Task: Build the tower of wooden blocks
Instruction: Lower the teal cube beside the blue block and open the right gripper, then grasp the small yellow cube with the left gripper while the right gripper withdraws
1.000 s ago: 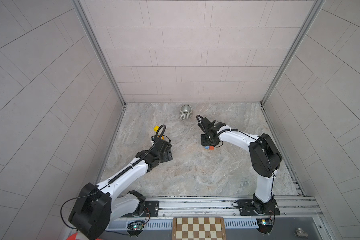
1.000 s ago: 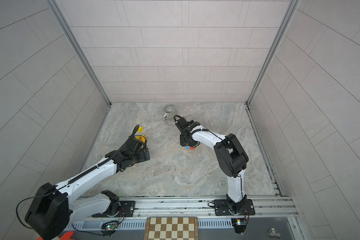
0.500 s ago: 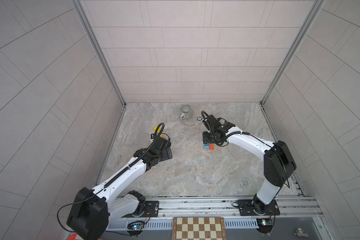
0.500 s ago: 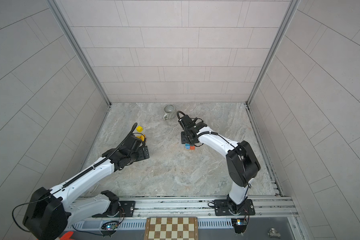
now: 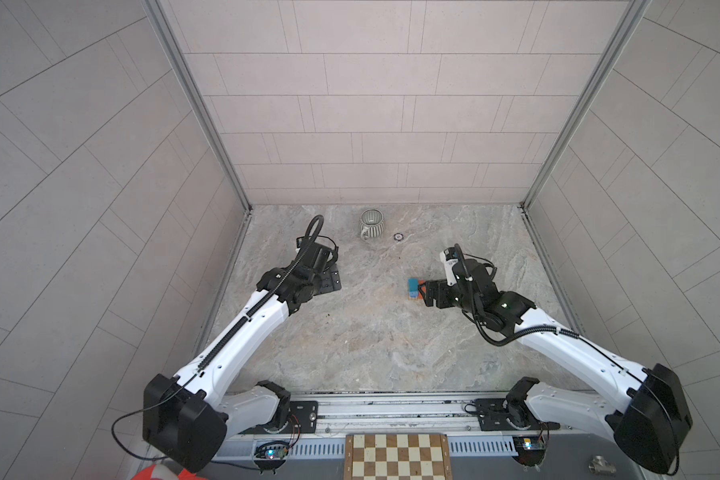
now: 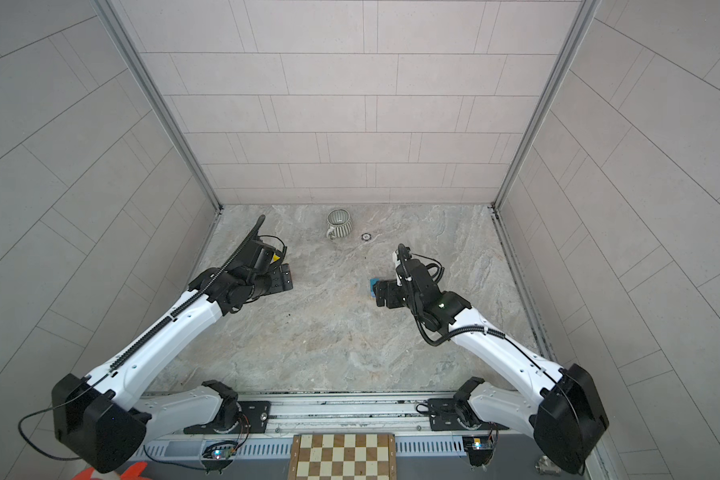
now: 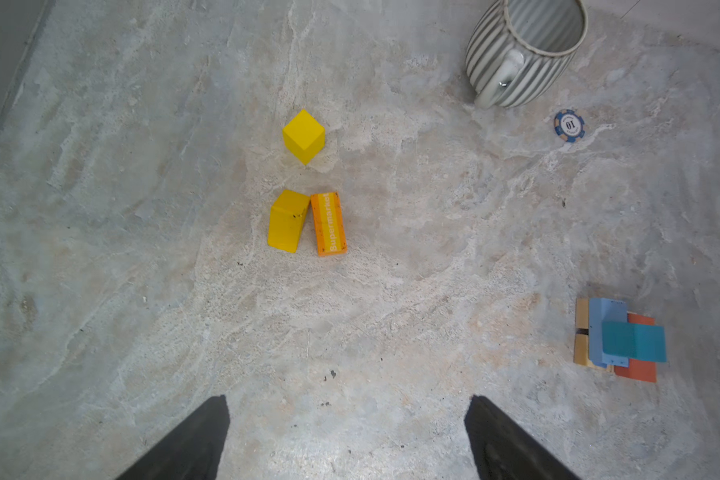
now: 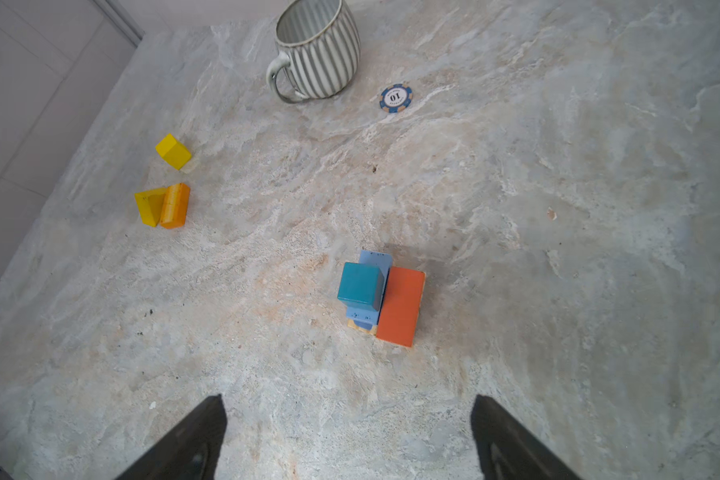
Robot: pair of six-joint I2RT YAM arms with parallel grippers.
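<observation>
Pale grey tiled walls (image 5: 371, 116) box in a marbled grey-beige stone counter (image 5: 371, 345). A little toward 3 o'clock of its middle stands the wood block tower (image 8: 381, 299). Two natural-wood blocks (image 7: 582, 309) form the base. A light-blue block (image 8: 376, 258) lies on them, an orange-red slab (image 8: 400, 307) stands beside them on the counter, and a teal cube (image 8: 359, 286) sits on the light-blue one.

The right hand (image 8: 348, 399) hovers just at 3 o'clock of the tower, fingers spread wide with nothing between them.

Toward 9 o'clock, well apart from the tower, three pieces lie loose on the counter: a yellow cube (image 7: 304, 135), and a yellow wedge (image 7: 287, 220) touching an orange block printed "Supermarket" (image 7: 328, 223). The left hand (image 7: 348, 399) hangs near them, also spread and empty.

A grey ribbed ceramic cup (image 7: 524, 54) and a blue poker chip (image 7: 569, 125) sit near 12 o'clock, clear of the work.

By my reckoning the tower is past halfway: three tiers stand, and the three yellow and orange pieces are not yet on it.
</observation>
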